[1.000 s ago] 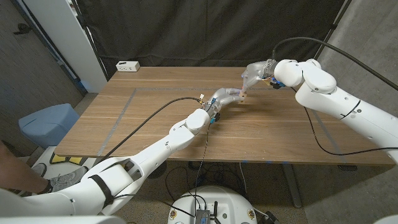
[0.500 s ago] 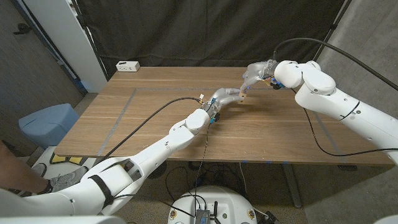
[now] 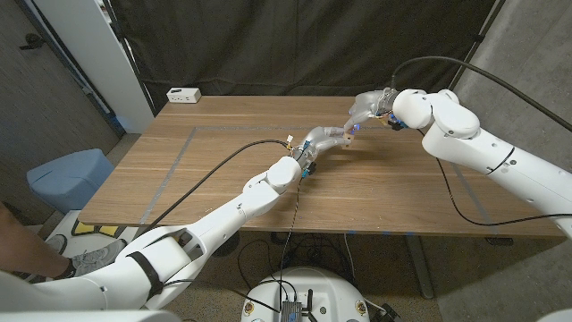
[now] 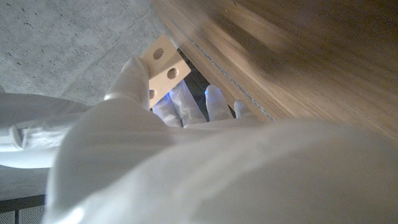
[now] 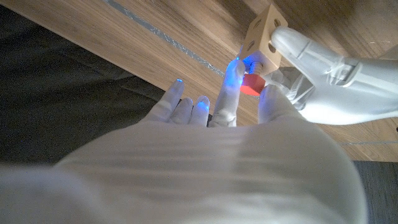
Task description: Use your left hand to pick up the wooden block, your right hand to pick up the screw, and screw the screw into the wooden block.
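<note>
Above the middle of the table my left hand (image 3: 323, 140) holds the wooden block (image 3: 346, 136), a pale cube with round holes (image 4: 163, 65), between thumb and fingers (image 4: 134, 78). My right hand (image 3: 366, 108) meets it from the far right. In the right wrist view its thumb and a finger (image 5: 231, 87) pinch the red-headed screw (image 5: 252, 84) against the underside of the block (image 5: 263, 37), and the screw's shaft is hidden. The left hand (image 5: 323, 84) grips the block from the other side.
A white power strip (image 3: 183, 94) lies at the table's far left corner. Grey tape lines (image 3: 178, 157) cross the table top (image 3: 375, 192). A blue bin (image 3: 70, 178) stands on the floor to the left, and a person's arm and shoe (image 3: 36, 261) show at the lower left.
The right arm has shifted slightly to the left while its hand stays at the block. The left hand and the block have kept their place.
</note>
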Motion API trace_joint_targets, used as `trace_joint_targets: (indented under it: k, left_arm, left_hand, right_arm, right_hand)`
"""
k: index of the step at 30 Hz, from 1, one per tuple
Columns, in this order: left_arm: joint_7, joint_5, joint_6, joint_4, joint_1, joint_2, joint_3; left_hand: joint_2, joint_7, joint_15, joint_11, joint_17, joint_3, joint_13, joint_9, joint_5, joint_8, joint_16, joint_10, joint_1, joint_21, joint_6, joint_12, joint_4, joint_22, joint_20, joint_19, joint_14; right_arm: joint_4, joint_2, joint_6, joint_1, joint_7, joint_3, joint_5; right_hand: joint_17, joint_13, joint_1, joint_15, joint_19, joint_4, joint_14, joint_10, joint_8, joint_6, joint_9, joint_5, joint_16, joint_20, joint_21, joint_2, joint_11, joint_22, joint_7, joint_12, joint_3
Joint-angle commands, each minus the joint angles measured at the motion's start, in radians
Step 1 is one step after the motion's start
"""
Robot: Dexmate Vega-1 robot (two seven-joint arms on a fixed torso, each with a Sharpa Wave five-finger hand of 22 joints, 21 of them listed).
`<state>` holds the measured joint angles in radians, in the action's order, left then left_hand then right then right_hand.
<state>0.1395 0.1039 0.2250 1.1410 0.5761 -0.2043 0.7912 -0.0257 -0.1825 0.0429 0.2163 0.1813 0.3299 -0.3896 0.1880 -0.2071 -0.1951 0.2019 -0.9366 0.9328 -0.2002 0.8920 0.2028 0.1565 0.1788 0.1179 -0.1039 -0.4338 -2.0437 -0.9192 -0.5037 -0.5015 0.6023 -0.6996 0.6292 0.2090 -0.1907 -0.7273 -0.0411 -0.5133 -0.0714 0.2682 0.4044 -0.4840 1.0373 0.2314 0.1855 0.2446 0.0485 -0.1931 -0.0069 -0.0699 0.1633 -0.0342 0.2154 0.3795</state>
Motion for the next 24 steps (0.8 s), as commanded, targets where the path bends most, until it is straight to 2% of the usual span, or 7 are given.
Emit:
trace_joint_targets:
  k: [1,7,14,15,22,24]
  left_arm:
    - [-0.002,-0.001,-0.002,-0.002,-0.002,0.001,0.002]
    - [0.0,-0.001,-0.003,-0.001,0.0,0.0,0.001]
    - [0.0,0.001,0.0,-0.003,0.0,0.001,0.001]
    - [0.0,0.0,0.0,-0.003,0.001,0.001,0.001]
    - [0.001,0.0,0.004,-0.004,0.001,0.0,0.001]
    - [0.001,0.0,0.006,-0.005,0.001,0.001,0.0]
  left_hand:
    - [-0.043,0.01,0.069,0.0,-0.001,0.012,-0.03,0.005,-0.006,-0.008,0.0,-0.004,0.023,-0.006,0.024,0.005,-0.001,0.005,0.005,-0.006,-0.007]
    - [-0.044,0.01,0.07,0.0,-0.001,0.013,-0.028,0.005,-0.006,-0.006,0.001,-0.003,0.023,-0.006,0.021,0.004,-0.001,0.005,0.005,-0.007,-0.009]
    - [-0.044,0.012,0.07,0.0,-0.001,0.014,-0.028,0.005,-0.007,-0.007,0.001,-0.004,0.024,-0.006,0.023,0.005,-0.001,0.004,0.004,-0.008,-0.011]
    - [-0.044,0.01,0.069,0.0,-0.001,0.014,-0.028,0.005,-0.007,-0.007,0.001,-0.004,0.023,-0.007,0.022,0.005,-0.001,0.004,0.004,-0.009,-0.011]
    - [-0.047,0.013,0.067,0.0,0.0,0.016,-0.028,0.005,-0.007,-0.006,0.001,-0.003,0.022,-0.007,0.02,0.004,-0.003,0.004,0.005,-0.01,-0.011]
    - [-0.047,0.013,0.067,0.0,0.0,0.016,-0.027,0.006,-0.007,-0.006,0.001,-0.002,0.023,-0.007,0.019,0.004,-0.002,0.004,0.006,-0.01,-0.011]
  right_arm:
    - [-0.008,0.001,-0.013,-0.001,0.006,-0.01,0.033]
    - [-0.015,0.003,-0.024,-0.004,0.012,-0.013,0.054]
    - [-0.026,-0.002,-0.027,-0.007,0.032,-0.008,0.061]
    - [-0.027,-0.003,-0.028,-0.007,0.036,-0.008,0.063]
    - [-0.039,-0.006,-0.041,-0.006,0.063,-0.008,0.074]
    - [-0.042,-0.005,-0.049,-0.005,0.071,-0.01,0.083]
  right_hand:
    - [-0.002,-0.002,0.014,-0.075,-0.015,0.002,0.021,0.025,-0.015,0.034,-0.003,0.006,0.006,0.033,-0.003,0.004,-0.005,0.003,0.0,0.005,-0.011]
    - [-0.003,-0.001,0.036,-0.077,-0.022,0.005,0.029,0.042,-0.025,0.069,-0.008,0.008,0.005,0.032,-0.002,-0.001,-0.009,0.003,0.002,0.004,-0.027]
    - [-0.006,-0.001,0.099,-0.069,-0.018,0.02,0.029,0.039,-0.006,0.042,-0.016,0.011,-0.003,0.027,0.003,-0.036,-0.001,0.003,0.009,-0.007,-0.067]
    - [-0.006,-0.001,0.111,-0.065,-0.015,0.023,0.028,0.036,-0.003,0.039,-0.017,0.012,-0.005,0.026,0.005,-0.042,0.01,0.003,0.007,-0.009,-0.075]
    - [-0.007,-0.002,0.154,-0.052,-0.002,0.031,0.014,0.019,0.027,-0.02,-0.02,0.021,-0.017,0.02,0.009,-0.06,0.042,0.004,0.014,-0.019,-0.103]
    - [-0.006,-0.003,0.173,-0.043,0.006,0.036,0.009,0.013,0.036,-0.038,-0.02,0.024,-0.021,0.016,0.011,-0.062,0.064,0.004,0.018,-0.022,-0.112]
